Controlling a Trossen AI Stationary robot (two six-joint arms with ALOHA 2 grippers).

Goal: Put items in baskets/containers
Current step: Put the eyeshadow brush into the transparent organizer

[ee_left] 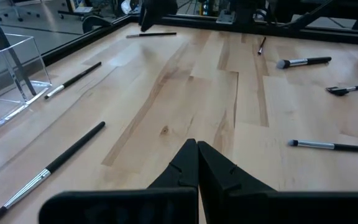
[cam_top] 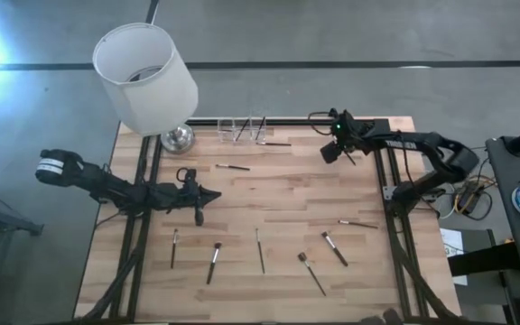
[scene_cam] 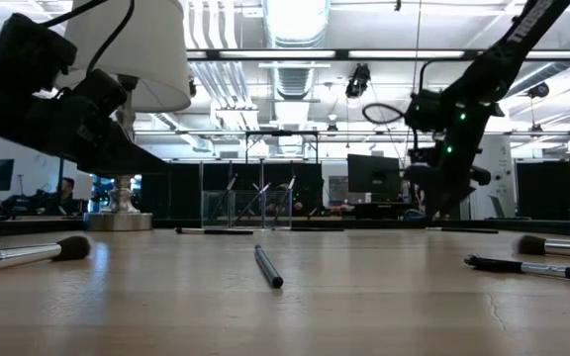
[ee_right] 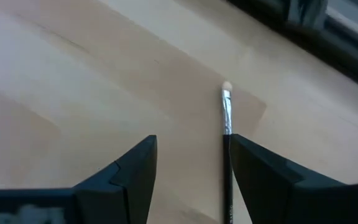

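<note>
step: reach for brush | right gripper (ee_right: 188, 174) half open, empty, over thin silver-ferruled brush (ee_right: 227, 118) | next: lower, centre, close | left gripper (ee_left: 197, 165) shut, empty

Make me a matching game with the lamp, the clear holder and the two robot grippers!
Things:
1. lamp
2. clear holder
3. left gripper
4. right gripper

Descriptions:
A. open, right above a thin brush lying on the table
B. shut and empty, over the table's left middle
C. white shade, at the far left corner
D. at the far edge, with brushes already standing in it

Pairs: 1-C, 2-D, 3-B, 4-A
</note>
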